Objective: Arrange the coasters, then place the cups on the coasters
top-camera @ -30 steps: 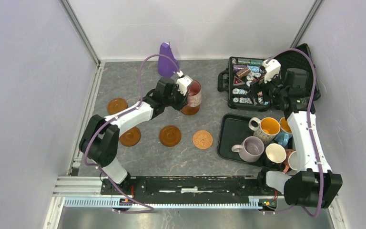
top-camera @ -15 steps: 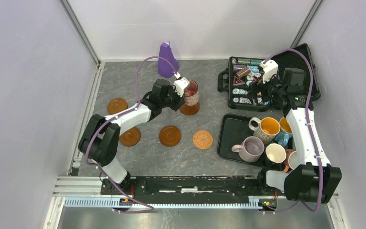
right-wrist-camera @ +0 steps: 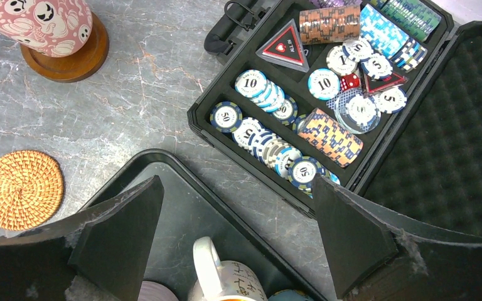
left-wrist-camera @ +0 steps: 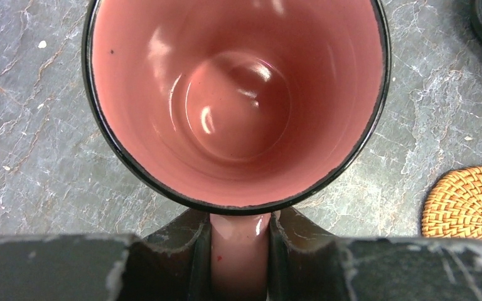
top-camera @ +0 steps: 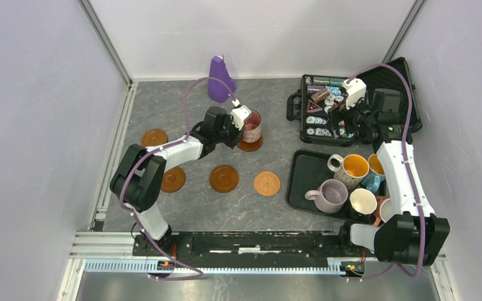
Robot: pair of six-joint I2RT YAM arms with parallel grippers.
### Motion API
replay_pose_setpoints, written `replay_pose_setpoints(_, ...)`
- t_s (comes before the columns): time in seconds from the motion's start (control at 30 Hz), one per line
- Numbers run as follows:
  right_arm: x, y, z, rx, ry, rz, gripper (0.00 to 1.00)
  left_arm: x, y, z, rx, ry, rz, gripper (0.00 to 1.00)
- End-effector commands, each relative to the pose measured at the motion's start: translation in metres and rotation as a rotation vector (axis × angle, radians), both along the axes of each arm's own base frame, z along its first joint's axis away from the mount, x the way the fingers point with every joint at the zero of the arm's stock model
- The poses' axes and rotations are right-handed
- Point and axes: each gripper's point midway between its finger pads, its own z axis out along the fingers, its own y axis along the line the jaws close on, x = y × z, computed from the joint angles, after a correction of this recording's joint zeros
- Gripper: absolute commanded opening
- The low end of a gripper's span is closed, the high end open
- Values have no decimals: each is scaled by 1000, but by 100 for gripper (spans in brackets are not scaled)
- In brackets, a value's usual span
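Pink glazed ceramic mug [left-wrist-camera: 235,100], black-rimmed, printed outside with white ghost faces and pumpkins: located at the far middle of the table, upright on a dark brown round wooden coaster [right-wrist-camera: 69,63]. Whether its full weight rests on the disc cannot be confirmed.

Left gripper [left-wrist-camera: 240,251]: closed on the mug's handle, one finger on each side of the pink loop, just below the rim. Right gripper [right-wrist-camera: 235,219]: jaws spread wide, holding nothing, hanging above the far corner of the black plastic tray [right-wrist-camera: 176,182], beside the open black case [right-wrist-camera: 427,144] of poker chips [right-wrist-camera: 251,83].

Handling assessment: judged rigid, brittle and moderately heavy, and the glaze is likely slippery. A hold on the handle sets the weight off to one side, so the body may rotate in the pads. The handle close to the wall appears the soundest point. Release should be level to avoid chipping or tipping.

Legible markings: none on the pink mug. The chips read 10, 50 and 5. The white mug [right-wrist-camera: 226,285] in the tray carries dark script, too partial to read. A woven orange-brown round coaster [right-wrist-camera: 21,189] lies near the tray, without a cup.
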Motion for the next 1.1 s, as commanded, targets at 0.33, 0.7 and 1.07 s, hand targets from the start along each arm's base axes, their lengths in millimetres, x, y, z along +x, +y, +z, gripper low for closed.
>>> replay_pose_setpoints(0.33, 9, -4, 16, -15, -49, -5, 96, 25, -14, 33, -86, -114, 14, 2)
replay_pose_setpoints(0.7, 8, -4, 14, -18, -49, -8, 96, 20, -13, 25, -75, -70, 15, 6)
replay_pose_setpoints(1.07, 6, -4, 12, -18, -47, -7, 96, 11, -11, 20, -65, -48, 10, 17)
